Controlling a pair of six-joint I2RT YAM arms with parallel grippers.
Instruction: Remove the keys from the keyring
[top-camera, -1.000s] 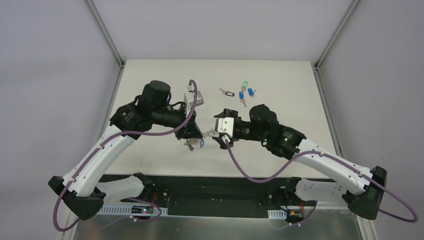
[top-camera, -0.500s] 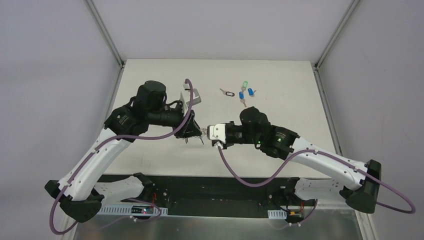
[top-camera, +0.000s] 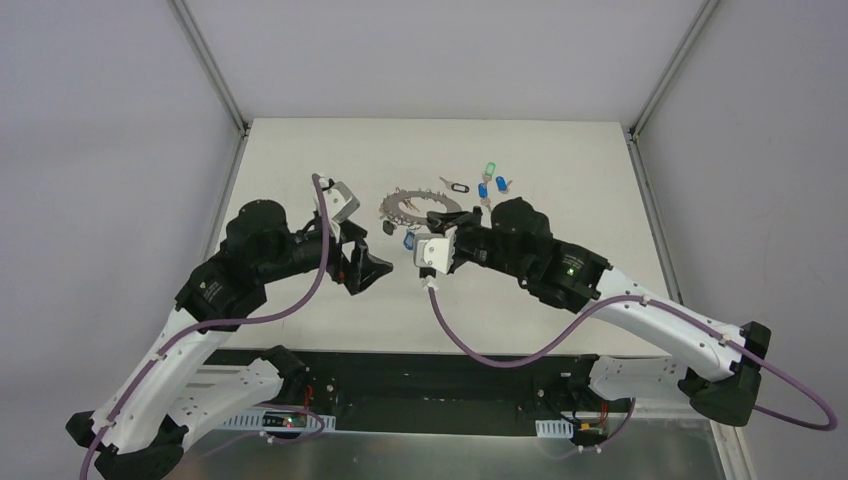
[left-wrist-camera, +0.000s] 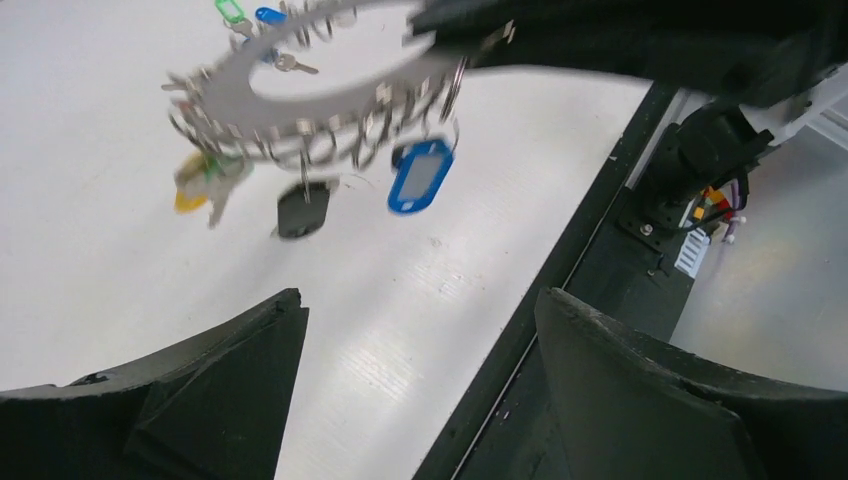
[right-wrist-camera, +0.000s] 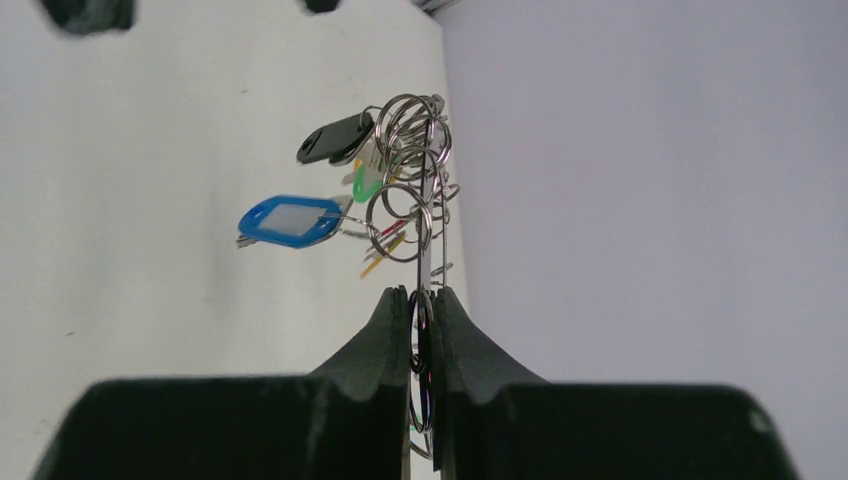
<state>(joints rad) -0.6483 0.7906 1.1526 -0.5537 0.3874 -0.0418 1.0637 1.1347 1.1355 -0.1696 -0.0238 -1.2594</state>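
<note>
The keyring (top-camera: 411, 207), a flat grey metal ring hung with small wire loops, is held above the table by my right gripper (top-camera: 441, 218), which is shut on its rim. In the right wrist view the keyring (right-wrist-camera: 428, 245) stands edge-on between the closed fingers (right-wrist-camera: 395, 325). Keys dangle from it: blue tag (right-wrist-camera: 290, 220), black tag (right-wrist-camera: 335, 140), green tag (right-wrist-camera: 366, 185). My left gripper (top-camera: 367, 272) is open and empty, to the left of the ring and apart from it. Its wrist view shows the keyring (left-wrist-camera: 300, 95) ahead with a blue-tagged key (left-wrist-camera: 420, 175), a black tag (left-wrist-camera: 302, 210) and a yellow tag (left-wrist-camera: 190, 195).
Loose keys lie on the table behind the right arm: a black tag (top-camera: 459, 187), a green tag (top-camera: 490, 168) and two blue tags (top-camera: 483, 190) (top-camera: 501, 184). The black rail of the table's near edge (left-wrist-camera: 570, 290) shows in the left wrist view.
The left gripper let go of the keyring, opened and pulled back to the left. The right gripper shut on the ring and carried it up and toward the far side.
</note>
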